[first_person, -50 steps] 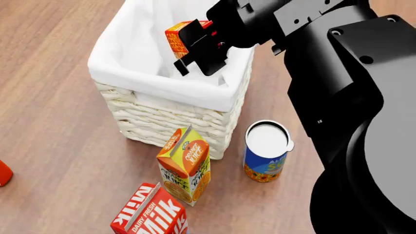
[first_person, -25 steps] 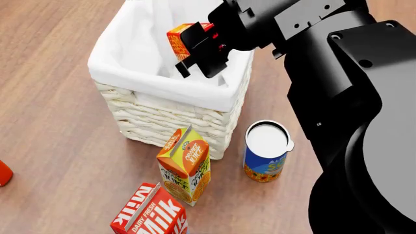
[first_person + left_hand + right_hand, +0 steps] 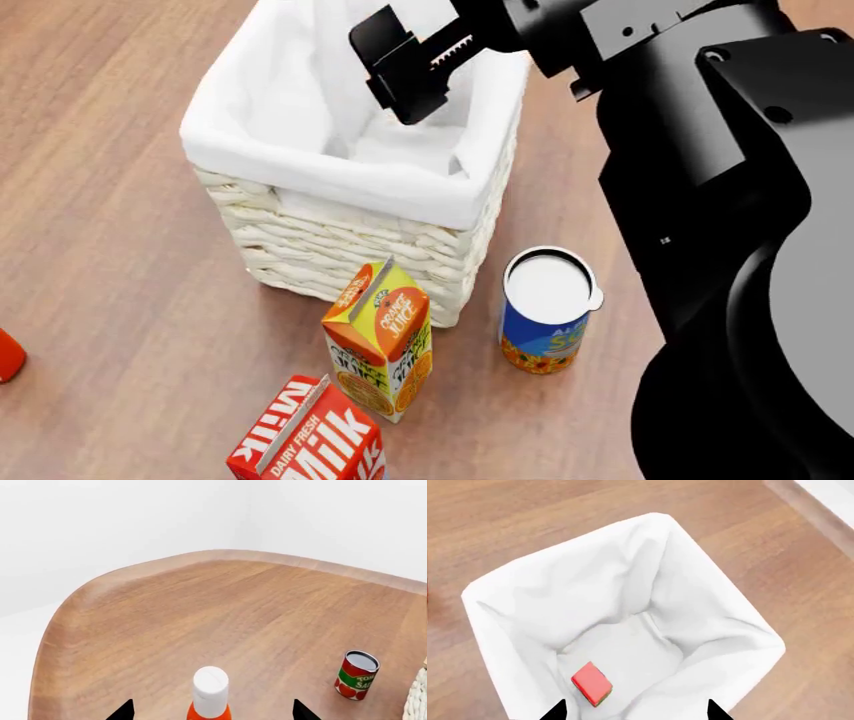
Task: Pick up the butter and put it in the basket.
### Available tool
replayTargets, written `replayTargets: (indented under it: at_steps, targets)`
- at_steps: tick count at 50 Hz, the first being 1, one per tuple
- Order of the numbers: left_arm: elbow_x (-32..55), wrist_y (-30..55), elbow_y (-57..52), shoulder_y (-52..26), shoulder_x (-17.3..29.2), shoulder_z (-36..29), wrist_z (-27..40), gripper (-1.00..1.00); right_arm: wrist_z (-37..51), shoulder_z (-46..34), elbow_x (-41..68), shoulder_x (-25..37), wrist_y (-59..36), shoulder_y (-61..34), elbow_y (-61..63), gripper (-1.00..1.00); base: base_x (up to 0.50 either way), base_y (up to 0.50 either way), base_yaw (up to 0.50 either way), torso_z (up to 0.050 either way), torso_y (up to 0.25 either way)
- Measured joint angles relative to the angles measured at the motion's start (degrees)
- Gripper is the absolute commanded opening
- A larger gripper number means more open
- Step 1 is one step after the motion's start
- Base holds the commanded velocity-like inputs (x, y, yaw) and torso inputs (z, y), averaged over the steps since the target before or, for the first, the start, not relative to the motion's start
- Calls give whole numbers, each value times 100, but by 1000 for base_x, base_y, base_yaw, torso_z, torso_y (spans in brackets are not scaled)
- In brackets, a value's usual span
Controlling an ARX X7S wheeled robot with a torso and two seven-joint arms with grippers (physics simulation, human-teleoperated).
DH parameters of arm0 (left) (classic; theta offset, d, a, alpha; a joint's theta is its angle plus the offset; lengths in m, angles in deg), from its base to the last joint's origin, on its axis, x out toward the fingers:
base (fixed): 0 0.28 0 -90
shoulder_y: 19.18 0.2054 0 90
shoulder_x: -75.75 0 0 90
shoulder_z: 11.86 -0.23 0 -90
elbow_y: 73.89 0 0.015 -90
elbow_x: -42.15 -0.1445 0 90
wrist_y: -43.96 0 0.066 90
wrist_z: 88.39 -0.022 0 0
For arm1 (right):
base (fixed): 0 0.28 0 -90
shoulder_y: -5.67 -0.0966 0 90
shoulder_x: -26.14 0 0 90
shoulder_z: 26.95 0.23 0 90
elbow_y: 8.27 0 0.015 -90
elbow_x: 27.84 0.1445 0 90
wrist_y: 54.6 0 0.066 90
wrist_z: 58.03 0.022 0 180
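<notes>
- While my right arm reaches over it, the wooden table (image 3: pixel 120 150) spreads widest beneath everything, rounded at its far corner in the left wrist view.
- My basket (image 3: pixel 350 235), cream wicker with a white cloth liner folded over the rim, stands on that table; the right wrist view looks straight down into it.
- My right gripper (image 3: pixel 407 62) hangs above the basket's opening, jaws parted and holding nothing.
- My left gripper (image 3: pixel 212 714) shows only two dark fingertips spread apart at the frame edge, with nothing between them but the white-capped orange bottle (image 3: pixel 210 694) standing below.
- A red carton (image 3: pixel 310 438) reading "DAIRY FRESH MILK" lies nearest me, close to the juice.
- An orange-yellow carton (image 3: pixel 380 340) marked "ORANGE JUICE" stands just in front of the basket.
- A blue can (image 3: pixel 546 322) with a white lid stands beside the basket's near corner; its label partly reads "AL… S…".
- A red and green can (image 3: pixel 356 675) with "TOM… SA…" showing stands apart on the table.
- The butter (image 3: pixel 592 683) lies on the liner at the basket's bottom, red face up, lettering not legible.
</notes>
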Motion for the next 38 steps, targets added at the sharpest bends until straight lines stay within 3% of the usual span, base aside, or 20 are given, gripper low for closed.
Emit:
replayTargets:
  at_steps: [14, 29, 38]
  targets:
    - [-25, -70, 63, -3, 25, -18, -38, 100, 717, 375, -219, 2, 975, -103, -227, 100, 0, 0, 0, 0, 0]
    - [-24, -138, 90, -7, 64, -13, -84, 100, 1630, 2421, -2352, 73, 2313, -35, -233, 100, 0, 0, 0, 0, 1]
    - [-53, -198, 90, 9, 83, -38, -117, 100, 2548, 3155, -3300, 336, 2893, 186, 215, 100, 0, 0, 0, 0, 0]
